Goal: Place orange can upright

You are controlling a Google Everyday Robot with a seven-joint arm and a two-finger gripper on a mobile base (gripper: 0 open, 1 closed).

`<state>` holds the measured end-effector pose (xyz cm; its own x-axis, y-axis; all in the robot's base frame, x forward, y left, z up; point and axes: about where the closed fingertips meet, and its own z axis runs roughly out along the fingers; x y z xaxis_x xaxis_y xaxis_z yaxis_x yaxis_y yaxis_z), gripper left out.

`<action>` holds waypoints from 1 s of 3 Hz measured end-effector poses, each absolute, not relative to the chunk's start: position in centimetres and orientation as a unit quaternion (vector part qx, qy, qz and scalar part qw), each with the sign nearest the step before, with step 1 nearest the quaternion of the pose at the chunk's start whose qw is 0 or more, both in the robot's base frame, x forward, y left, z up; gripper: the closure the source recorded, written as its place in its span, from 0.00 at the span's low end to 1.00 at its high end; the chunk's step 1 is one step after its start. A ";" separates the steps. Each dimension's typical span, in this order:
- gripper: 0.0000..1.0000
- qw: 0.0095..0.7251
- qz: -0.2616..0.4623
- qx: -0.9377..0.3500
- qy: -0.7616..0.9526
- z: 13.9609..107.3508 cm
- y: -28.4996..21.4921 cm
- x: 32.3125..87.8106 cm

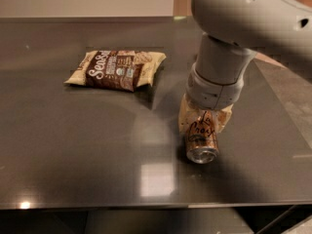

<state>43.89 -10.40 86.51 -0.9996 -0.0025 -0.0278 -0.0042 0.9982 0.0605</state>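
The orange can [200,139] lies on its side on the dark table [73,140], right of centre, silver end facing the front edge, dark cursive script on top. My gripper [204,117] comes straight down from the grey arm onto the can's rear half. Its tan fingers [184,115] sit tight against both sides of the can, shut on it. The can rests on the table surface.
A brown and cream snack bag [117,68] lies flat at the back left, well apart from the can. The table's front edge [146,204] runs well below the can. The grey arm [253,18] fills the upper right.
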 end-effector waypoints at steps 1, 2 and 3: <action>1.00 0.077 0.036 -0.075 0.994 90.2 -9.8 45.6; 1.00 0.145 0.049 -0.149 0.977 92.5 -9.4 46.7; 1.00 0.213 0.070 -0.208 0.952 93.9 -8.9 46.8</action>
<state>46.81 -8.86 93.85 -0.8225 -0.3668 -0.4347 -0.4264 0.9034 0.0444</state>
